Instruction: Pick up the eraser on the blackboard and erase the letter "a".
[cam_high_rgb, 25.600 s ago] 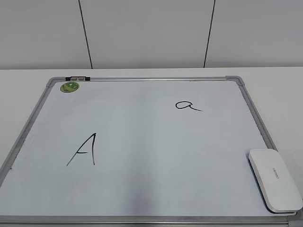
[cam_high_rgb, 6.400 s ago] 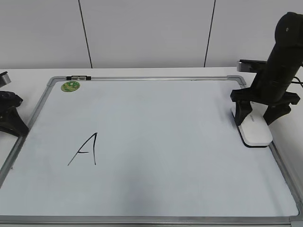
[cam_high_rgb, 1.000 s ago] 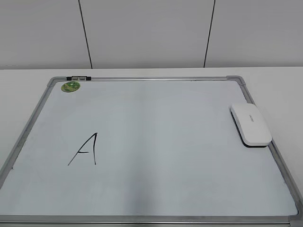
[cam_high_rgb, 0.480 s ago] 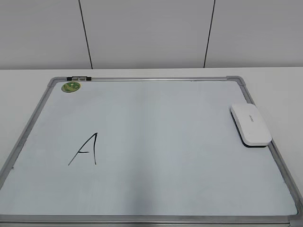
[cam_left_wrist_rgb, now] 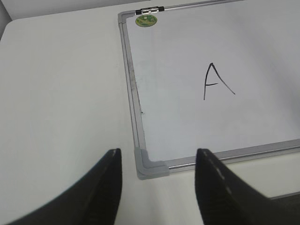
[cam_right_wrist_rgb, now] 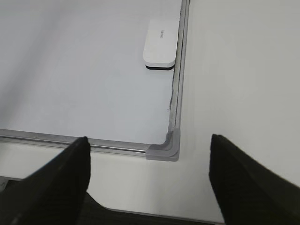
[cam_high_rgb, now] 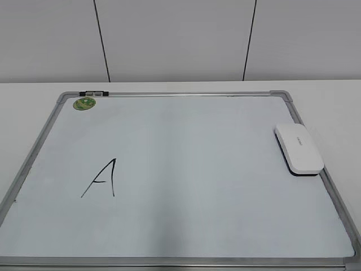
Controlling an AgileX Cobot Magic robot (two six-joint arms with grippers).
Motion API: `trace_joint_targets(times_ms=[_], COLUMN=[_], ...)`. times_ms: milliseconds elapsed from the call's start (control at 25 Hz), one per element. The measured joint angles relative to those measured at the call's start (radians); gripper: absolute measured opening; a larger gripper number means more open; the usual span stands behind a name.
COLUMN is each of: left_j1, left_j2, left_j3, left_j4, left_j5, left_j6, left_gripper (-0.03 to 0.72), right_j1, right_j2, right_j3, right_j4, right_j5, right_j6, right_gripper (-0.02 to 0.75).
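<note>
The blackboard (cam_high_rgb: pixel 186 180) lies flat on the table. The eraser (cam_high_rgb: pixel 299 149) rests on it against the right frame; it also shows in the right wrist view (cam_right_wrist_rgb: pixel 161 48). No small letter "a" shows on the board; that area is blank. My left gripper (cam_left_wrist_rgb: pixel 158 157) is open and empty above the board's near left corner (cam_left_wrist_rgb: pixel 152 166). My right gripper (cam_right_wrist_rgb: pixel 149 143) is open and empty above the near right corner (cam_right_wrist_rgb: pixel 165 150), well back from the eraser. Neither arm shows in the exterior view.
A larger capital "A" (cam_high_rgb: pixel 101 179) is drawn at the board's left and shows in the left wrist view (cam_left_wrist_rgb: pixel 216 81). A small green round magnet (cam_high_rgb: pixel 84 103) sits at the top left corner. White table surrounds the board; a wall stands behind.
Over the last second nothing has moved. Earlier, the small "a" was on the board and the eraser lay at the near right; my right gripper had it at the right frame.
</note>
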Motion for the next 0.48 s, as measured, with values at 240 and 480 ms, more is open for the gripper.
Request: trace_joint_targets(times_ms=[240,480], left_j1=[0.0,0.0], left_j2=[0.0,0.0], left_j3=[0.0,0.0], left_j4=[0.0,0.0], left_j5=[0.0,0.0], left_j6=[0.0,0.0], left_gripper=[0.368,0.345], right_j1=[0.0,0.0], right_j2=[0.0,0.0], right_j3=[0.0,0.0], right_j4=[0.0,0.0], right_j5=[0.0,0.0], right_j6=[0.0,0.0], right_gripper=[0.587,0.587])
